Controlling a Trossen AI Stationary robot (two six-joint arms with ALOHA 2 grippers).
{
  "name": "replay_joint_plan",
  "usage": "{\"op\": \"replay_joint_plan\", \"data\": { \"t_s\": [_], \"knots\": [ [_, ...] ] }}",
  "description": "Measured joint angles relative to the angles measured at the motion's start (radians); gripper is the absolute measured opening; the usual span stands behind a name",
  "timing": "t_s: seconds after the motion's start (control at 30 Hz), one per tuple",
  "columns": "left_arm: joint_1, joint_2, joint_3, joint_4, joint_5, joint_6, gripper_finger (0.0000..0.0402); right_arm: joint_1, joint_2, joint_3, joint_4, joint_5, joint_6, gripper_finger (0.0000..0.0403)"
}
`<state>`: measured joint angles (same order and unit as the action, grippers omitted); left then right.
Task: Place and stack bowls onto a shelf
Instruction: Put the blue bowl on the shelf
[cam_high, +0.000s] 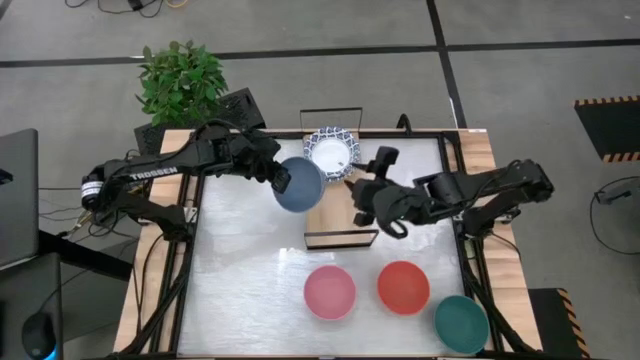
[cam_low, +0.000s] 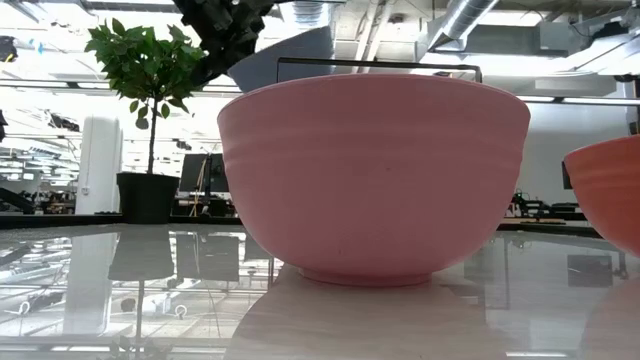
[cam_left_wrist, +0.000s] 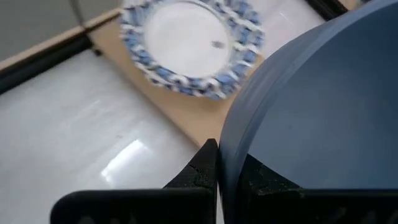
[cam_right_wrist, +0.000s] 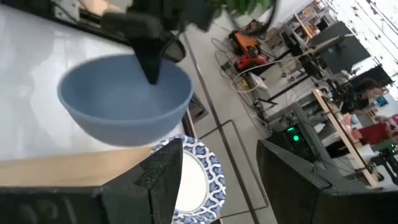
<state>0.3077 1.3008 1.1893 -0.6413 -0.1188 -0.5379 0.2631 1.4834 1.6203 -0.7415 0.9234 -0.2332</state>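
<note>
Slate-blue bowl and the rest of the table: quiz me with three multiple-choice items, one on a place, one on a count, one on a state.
1. Where is the slate-blue bowl?
A. On the table beside the pink bowl
B. Held up beside the shelf
C. Inside the dark green bowl

2. How many plain bowls stand along the table's near edge?
A. One
B. Three
C. Five

3. How are the right gripper fingers?
A. Open, holding nothing
B. Shut on the red bowl
C. Shut on the shelf frame

Answers: B, the left gripper pinches its rim in the air. B, pink, red and dark green. A, a clear gap shows between them.
</note>
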Motion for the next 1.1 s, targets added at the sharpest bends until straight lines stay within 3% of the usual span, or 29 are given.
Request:
{"op": "replay_joint_plan", "data": {
  "t_s": [0.13,0.37,0.73,1.1],
  "knots": [
    [0.002,0.030,-0.001,-0.012,-0.043,-0.042,0.0000,-0.015,-0.027,0.000,-0.003,-0.002,0.000,0.0230],
    [0.016,0.125,0.000,-0.033,0.127,-0.084,0.0000,-0.030,-0.030,0.000,-0.027,-0.008,0.006,0.0230],
    [0.018,0.259,0.000,0.002,0.172,-0.106,0.0000,-0.031,-0.016,-0.001,-0.162,-0.009,0.127,0.0230],
    [0.018,0.322,0.000,0.062,0.242,-0.130,0.0000,-0.031,-0.016,-0.001,-0.167,-0.009,0.140,0.0230]
  ]
}}
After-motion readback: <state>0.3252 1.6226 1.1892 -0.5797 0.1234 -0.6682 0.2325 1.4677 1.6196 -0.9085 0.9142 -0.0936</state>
